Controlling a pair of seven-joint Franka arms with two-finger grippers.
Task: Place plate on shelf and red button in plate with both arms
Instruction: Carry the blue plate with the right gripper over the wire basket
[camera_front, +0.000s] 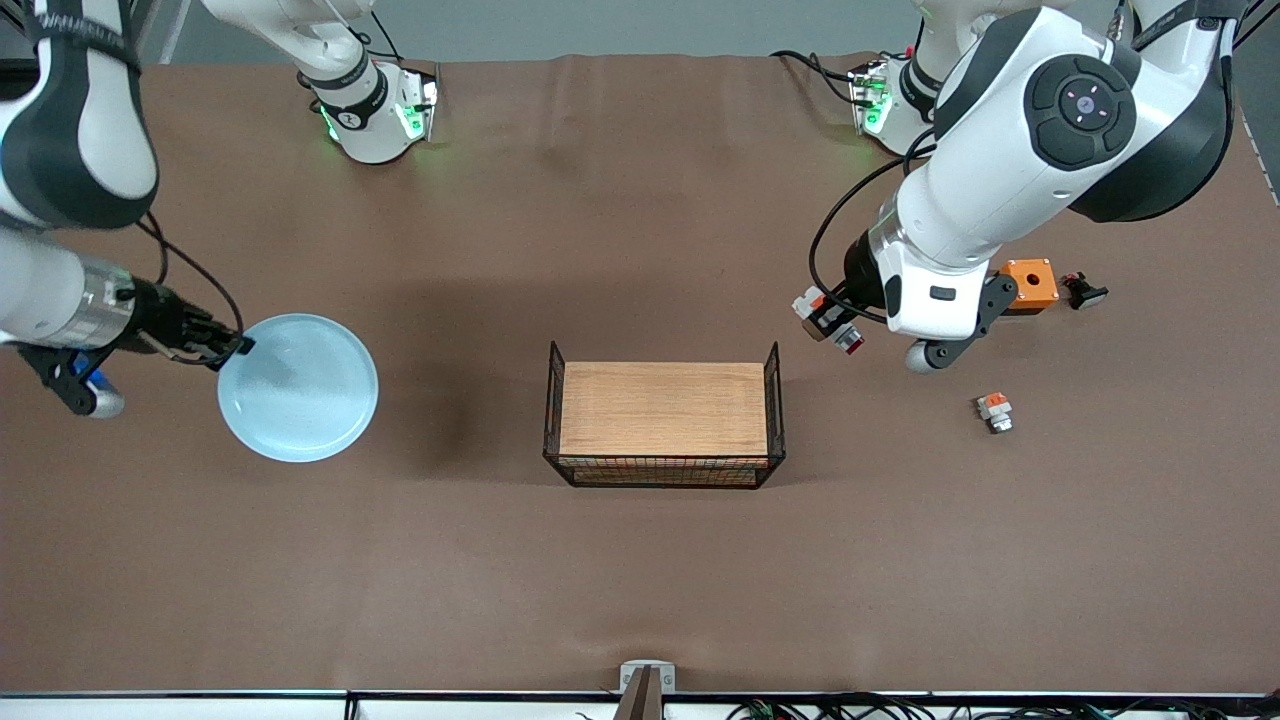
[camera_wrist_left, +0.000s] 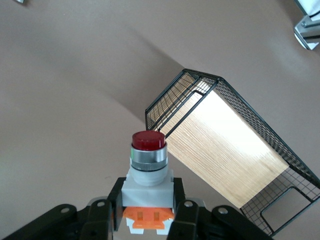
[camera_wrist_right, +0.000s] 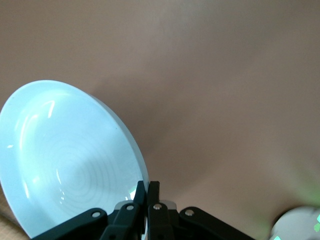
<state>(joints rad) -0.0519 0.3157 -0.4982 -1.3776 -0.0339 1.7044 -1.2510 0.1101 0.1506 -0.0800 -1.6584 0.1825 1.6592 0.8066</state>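
Plate: the plate (camera_front: 298, 388) hangs in the air over the table's (camera_front: 640, 580) right-arm end, pinched at its rim.
Right gripper: the right gripper (camera_wrist_right: 148, 192) has its fingers closed on the plate's edge; the plate juts out sideways from the grip toward the tray.
Button: the red button (camera_wrist_left: 148, 172) is held over the table between the tray and the orange box, red cap pointing away from the tray.
Left gripper: the left gripper (camera_wrist_left: 148, 212) clamps the button's white body between its fingers, the orange block sitting just behind them.
Tray: the wooden tray (camera_front: 662, 408), with black wire mesh at its ends, sits at the table's middle and holds nothing yet.
Plate handling: stiff, glossy, likely slippery and breakable; a rim pinch lets it droop or swing, so slow moves suit it.
Button handling: small, light, rigid; the flat white body is the sound place to hold.
Other parts: the orange box (camera_front: 1030, 283), a black part (camera_front: 1083, 291) and a silver-capped button (camera_front: 995, 411) lie near the left-arm end.
Views: only the front view shows both loads and the spare parts; the wrist views show each grip close up.
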